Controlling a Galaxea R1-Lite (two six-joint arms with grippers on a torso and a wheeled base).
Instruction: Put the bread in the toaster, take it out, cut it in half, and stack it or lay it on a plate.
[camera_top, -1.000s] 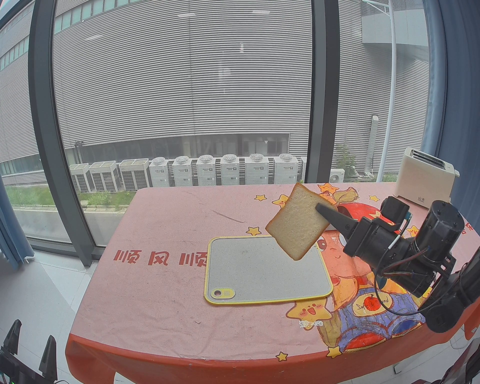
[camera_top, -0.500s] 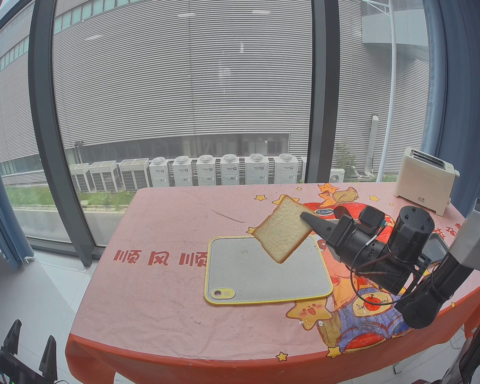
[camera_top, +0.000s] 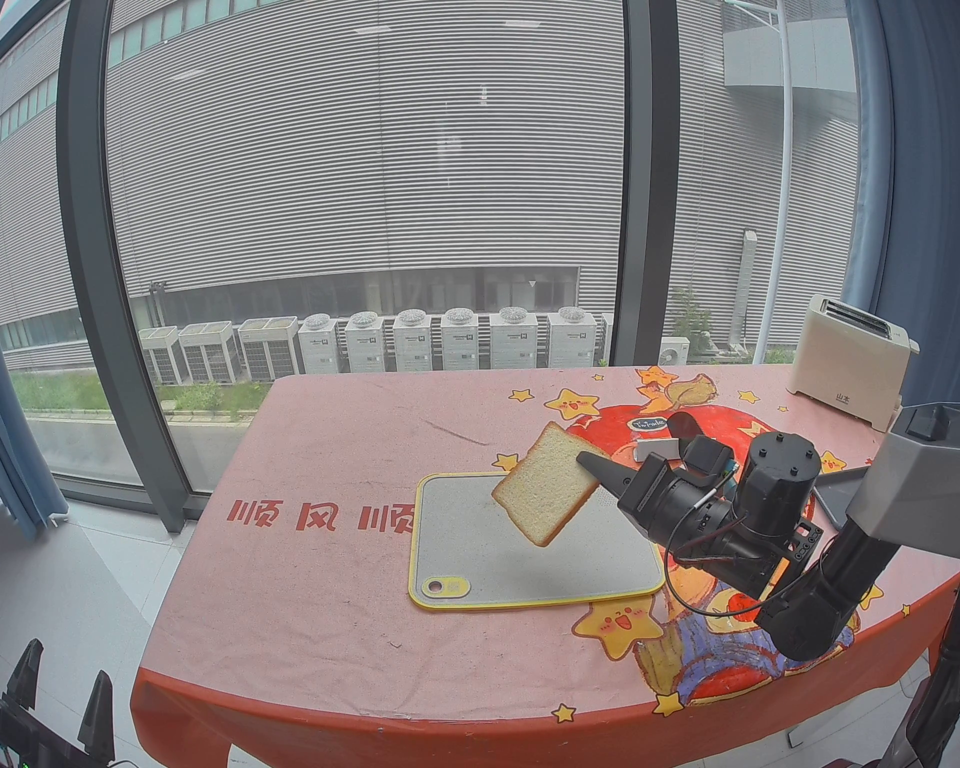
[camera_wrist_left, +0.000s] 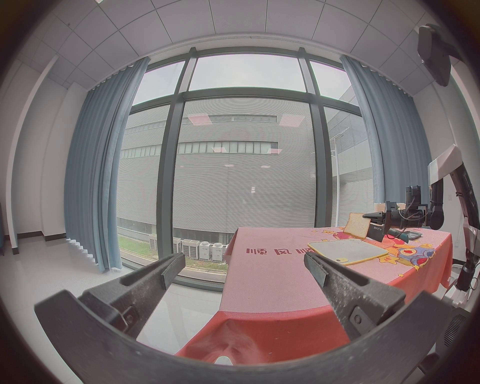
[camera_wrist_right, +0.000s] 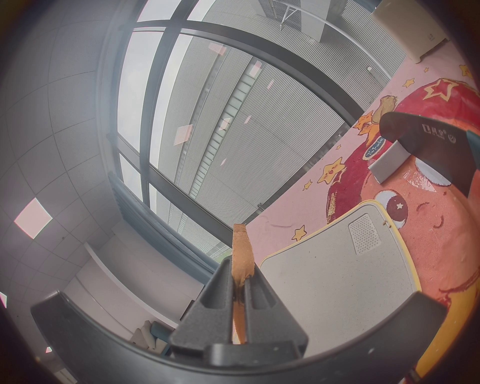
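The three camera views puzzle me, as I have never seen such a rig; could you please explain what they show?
It is a two-armed robot at a table. The head view looks down from its head; each wrist view looks along one arm's end effector. On the table lie a board and, far right, a toaster. The right end effector pinches the bread by its edge, tilted in the air over the board; the right wrist view sees it edge-on. The left end effector hangs open off the table's left side, holding nothing.
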